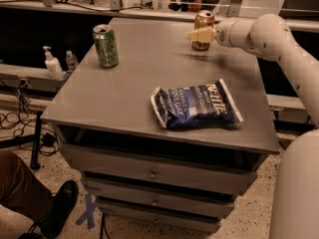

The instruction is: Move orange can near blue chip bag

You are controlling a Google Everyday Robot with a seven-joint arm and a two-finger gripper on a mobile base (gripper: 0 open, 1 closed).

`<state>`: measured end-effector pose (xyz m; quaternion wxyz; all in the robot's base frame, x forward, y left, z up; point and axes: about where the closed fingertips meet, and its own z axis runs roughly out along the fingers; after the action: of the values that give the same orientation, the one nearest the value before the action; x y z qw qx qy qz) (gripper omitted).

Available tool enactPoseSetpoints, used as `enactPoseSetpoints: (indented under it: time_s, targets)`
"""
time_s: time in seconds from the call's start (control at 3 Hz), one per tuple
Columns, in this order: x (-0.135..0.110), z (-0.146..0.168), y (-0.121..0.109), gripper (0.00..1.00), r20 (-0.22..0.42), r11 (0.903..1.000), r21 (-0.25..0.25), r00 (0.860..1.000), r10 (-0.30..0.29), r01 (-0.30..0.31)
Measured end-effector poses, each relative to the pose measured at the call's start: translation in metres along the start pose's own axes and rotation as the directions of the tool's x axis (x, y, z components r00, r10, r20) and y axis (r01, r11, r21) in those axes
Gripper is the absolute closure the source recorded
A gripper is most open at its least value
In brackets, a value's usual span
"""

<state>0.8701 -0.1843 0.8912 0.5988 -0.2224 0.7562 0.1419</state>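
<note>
The orange can (203,28) stands upright near the far edge of the grey cabinet top (124,88). My gripper (200,34) reaches in from the right at the can's mid-height, and its pale tip lies across the can's front. The blue chip bag (197,105) lies flat near the front right of the top, well in front of the can and apart from it.
A green can (105,46) stands upright at the far left of the top. My white arm (264,31) crosses above the right edge. Drawers (152,173) are below the top. Bottles (52,63) sit on a ledge at the left. A person's leg and shoe (30,203) are at the lower left.
</note>
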Motion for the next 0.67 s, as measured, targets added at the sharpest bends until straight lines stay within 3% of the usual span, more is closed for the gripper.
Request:
enactPoseSetpoints:
  time_s: [0.33, 0.67]
  targets:
    - [-0.0039, 0.0108, 0.0007, 0.16, 0.015, 0.9999, -0.010, 1.000, 0.001, 0.000]
    - [-0.0031, 0.0108, -0.0005, 0.40, 0.018, 0.9999, -0.014, 1.000, 0.004, -0.003]
